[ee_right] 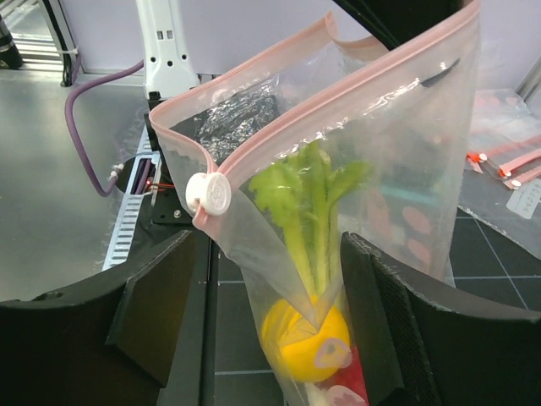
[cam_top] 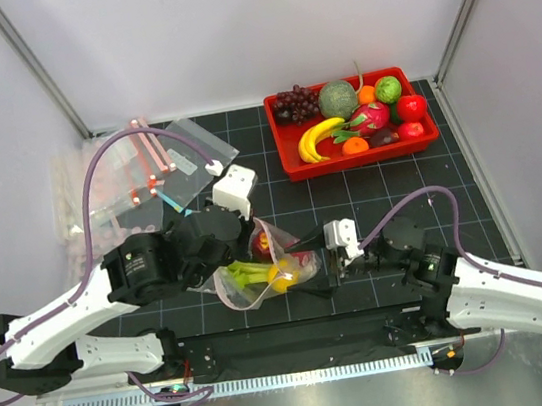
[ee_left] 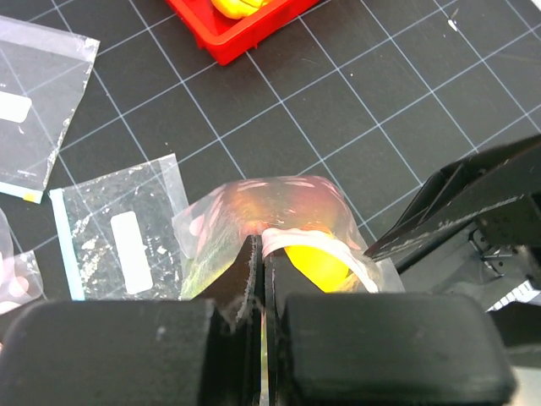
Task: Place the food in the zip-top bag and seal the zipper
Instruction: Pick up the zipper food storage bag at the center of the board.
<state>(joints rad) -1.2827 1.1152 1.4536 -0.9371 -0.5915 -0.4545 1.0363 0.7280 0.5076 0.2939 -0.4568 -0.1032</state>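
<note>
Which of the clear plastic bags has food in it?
The bag pinched by the left gripper near the front edge: celery and a lemon show inside. The other bags lie flat and empty at the far left.

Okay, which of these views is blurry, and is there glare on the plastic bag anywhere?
Left wrist view: the left end effector fills the bottom, soft and out of focus; the zip-top bag shows a pinkish-green sheen. Right wrist view: sharp, celery and lemon clear through the plastic. Top external view: even light, faint shadows.
</note>
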